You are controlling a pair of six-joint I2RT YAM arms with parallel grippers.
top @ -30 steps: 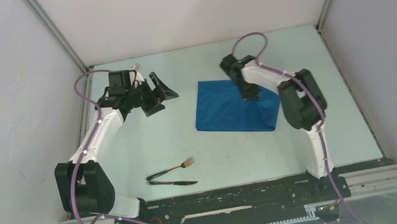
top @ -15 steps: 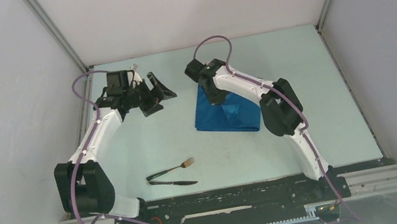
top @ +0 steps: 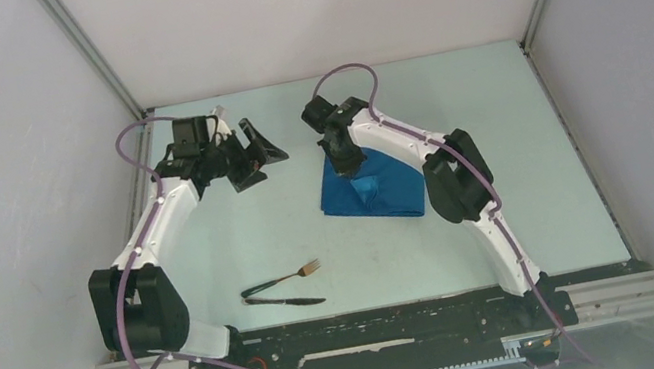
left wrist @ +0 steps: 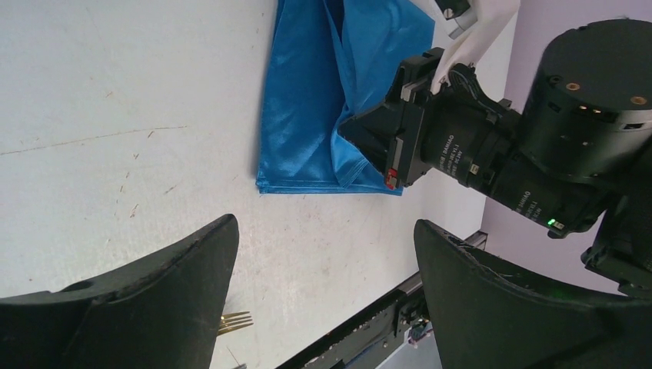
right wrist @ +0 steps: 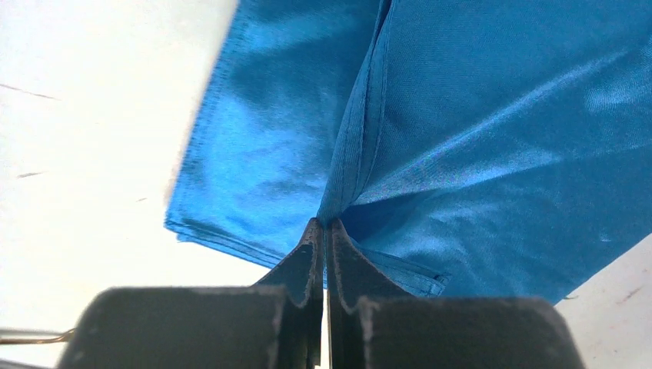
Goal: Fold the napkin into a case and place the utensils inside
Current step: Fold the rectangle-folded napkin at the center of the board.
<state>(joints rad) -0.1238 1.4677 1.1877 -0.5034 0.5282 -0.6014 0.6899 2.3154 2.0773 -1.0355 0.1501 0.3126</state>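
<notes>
Napkin (top: 394, 195): blue cloth, centre frame, narrower than a second ago, its right side drawn leftward; the fold is judged under way. Right gripper (right wrist: 324, 227) clamped on its raised pleat; left gripper (top: 256, 148) apart, empty, upper left. Fork (top: 296, 273) and knife (top: 288, 301) on the surface (top: 210, 235), lower centre, unmoved.

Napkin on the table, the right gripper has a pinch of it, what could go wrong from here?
1. The right gripper is shut on only a thin ridge of the napkin, right at its tips. The shiny cloth could slip out.
2. The left gripper hangs open beside the napkin, not on it, so nothing pins the cloth. A pull may drag the whole stack instead of folding it.
</notes>
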